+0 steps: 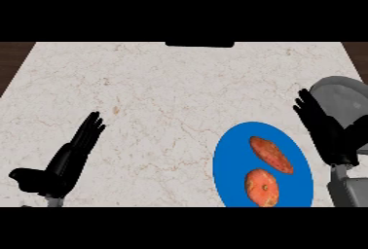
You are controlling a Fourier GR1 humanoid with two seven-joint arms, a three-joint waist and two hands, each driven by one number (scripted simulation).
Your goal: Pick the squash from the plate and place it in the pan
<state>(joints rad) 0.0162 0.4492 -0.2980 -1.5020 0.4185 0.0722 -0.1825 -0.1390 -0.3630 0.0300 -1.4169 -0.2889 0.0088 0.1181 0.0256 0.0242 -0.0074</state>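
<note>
Pale marble counter with faint brown veins, dark wood strips at both upper corners, black slab at far edge

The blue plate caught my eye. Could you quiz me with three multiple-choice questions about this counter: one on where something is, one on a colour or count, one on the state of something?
1. Where is the plate?
A. at the counter's far left
B. toward the right, near the front edge
C. inside the pan

2. How many orange food items lie on the plate?
A. one
B. two
C. four

3. What is the right hand doing?
A. open, holding nothing
C. curled round the squash
B. pressing flat on the plate

Answers:
1 B: it sits right of centre, beside the grey pan.
2 B: an elongated piece and a rounder one.
3 A: its fingers are straight, and both items lie on the plate.
</note>
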